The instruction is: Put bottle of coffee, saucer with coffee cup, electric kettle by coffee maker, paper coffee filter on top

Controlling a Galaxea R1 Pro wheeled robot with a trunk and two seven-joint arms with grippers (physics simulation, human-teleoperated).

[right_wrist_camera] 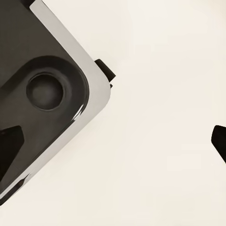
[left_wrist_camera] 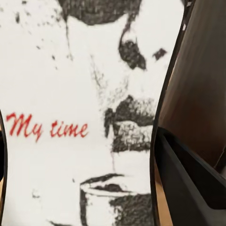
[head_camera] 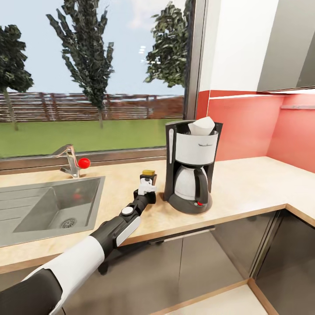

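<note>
The left arm reached forward over the table (head_camera: 245,183), and its left end effector (head_camera: 148,183) was around the bottle of coffee (head_camera: 149,173), just left of the coffee maker (head_camera: 192,170). In the head view only the yellow lid of the bottle showed above the fingers. In the left wrist view the pale label of the bottle (left_wrist_camera: 80,117), with the red words "My time", stood very close between the dark fingers (left_wrist_camera: 188,183), so the end effector seemed to pinch the bottle. I could not tell whether the bottle stood on the table or was held just above it.

The paper coffee filter (head_camera: 203,125) lay on top of the coffee maker. A sink (head_camera: 26,218) with a tap (head_camera: 70,159) was at the left.

The right wrist view showed a pale surface and a dark rounded part; the state of the right end effector could not be told.
</note>
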